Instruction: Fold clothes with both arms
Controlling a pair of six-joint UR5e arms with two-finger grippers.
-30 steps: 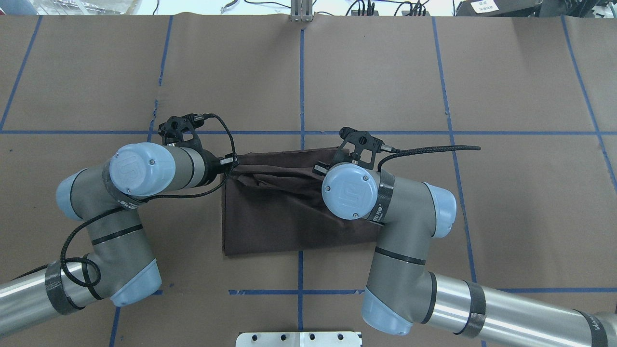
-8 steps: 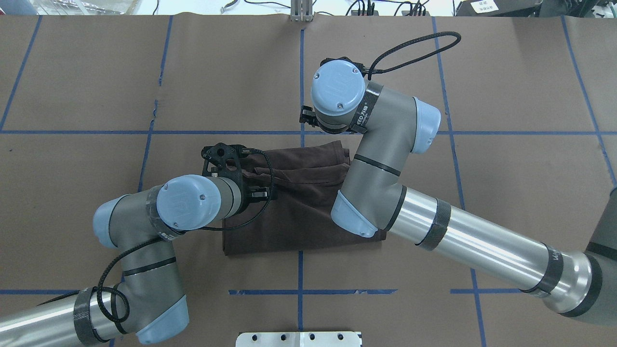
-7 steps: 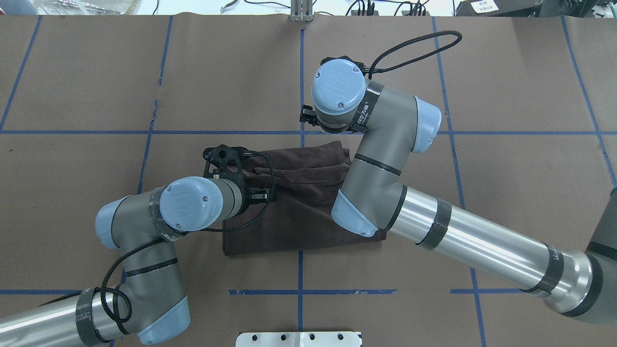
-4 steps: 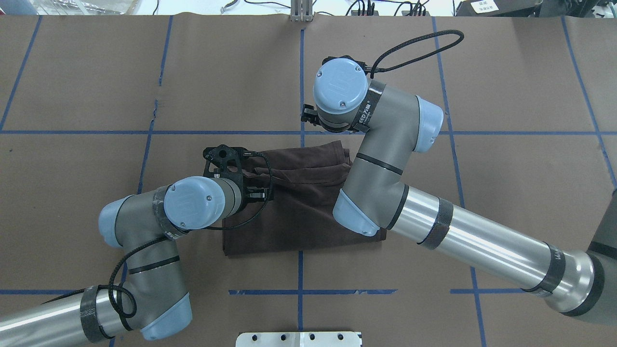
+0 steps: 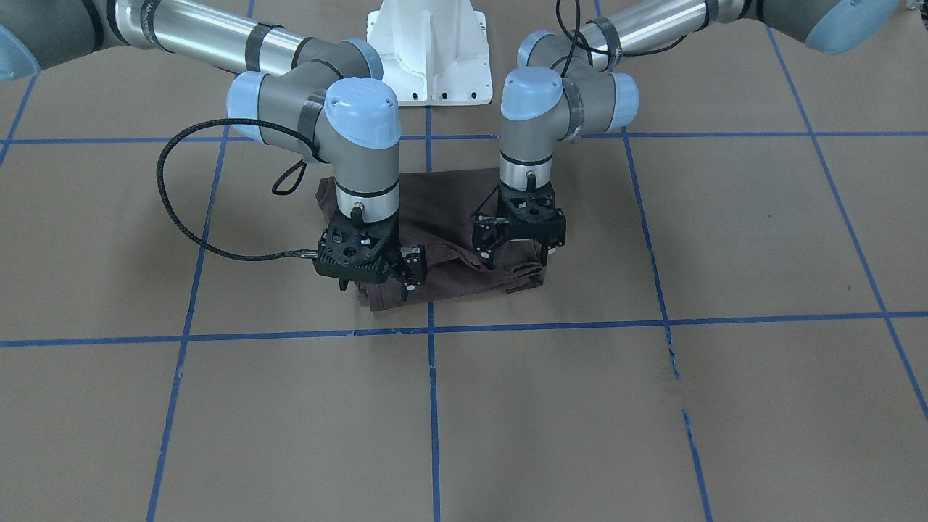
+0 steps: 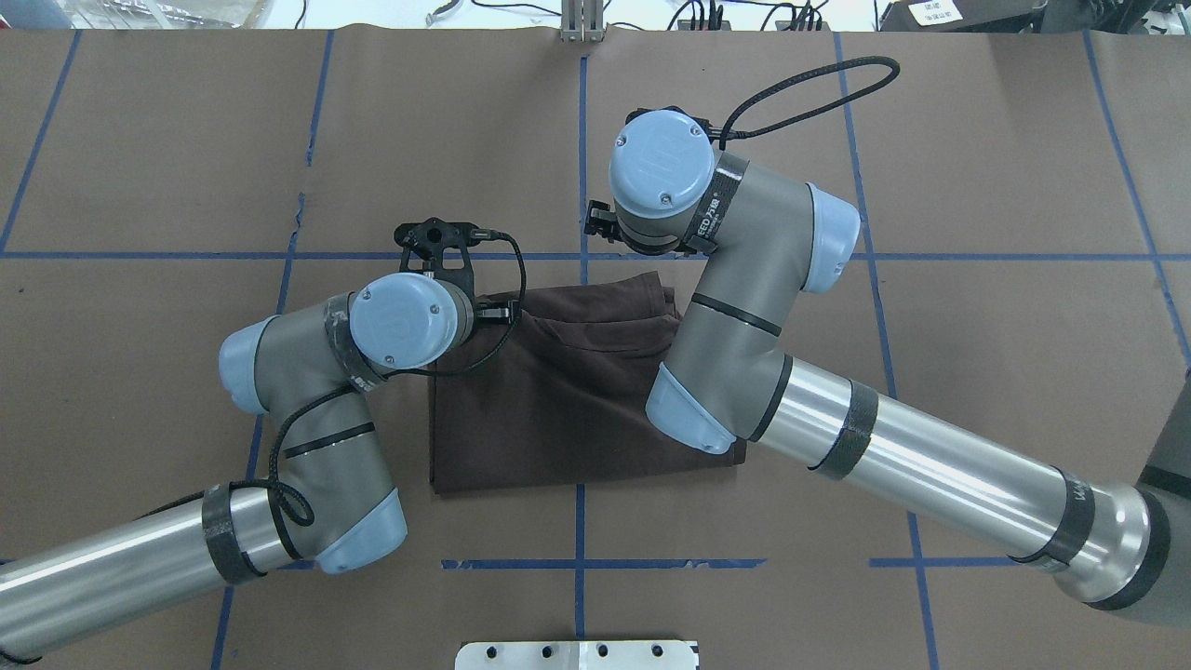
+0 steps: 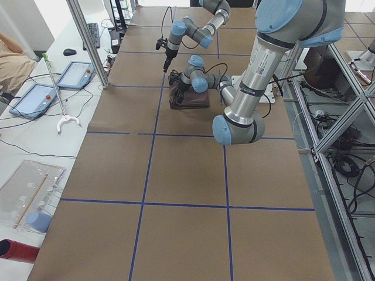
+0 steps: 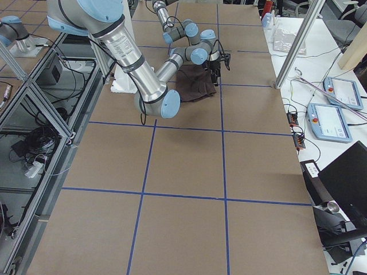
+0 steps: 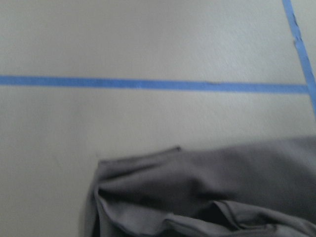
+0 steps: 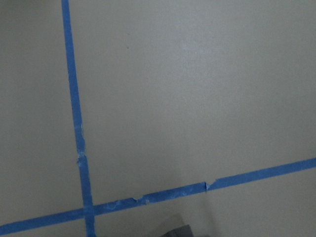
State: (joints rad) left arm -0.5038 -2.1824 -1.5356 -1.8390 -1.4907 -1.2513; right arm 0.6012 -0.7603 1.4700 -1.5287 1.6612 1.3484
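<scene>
The clothes are one dark brown T-shirt, folded into a rough rectangle and lying flat on the table, with its far edge rumpled. My left gripper hangs open just over the shirt's far left corner, holding nothing. The left wrist view looks down on that rumpled corner. My right gripper stands open above the far right corner, raised off the cloth. Its wrist view shows almost only paper and tape. In the overhead view both wrists hide the fingers.
Brown paper with blue tape lines covers the table. The white pedestal base stands at the robot's side. Tablets and cables lie on the side tables.
My left wrist has moved from over the shirt's left part toward its far left corner, and the folds there lie flatter. The right arm barely shifted, after lifting off the shirt earlier.
</scene>
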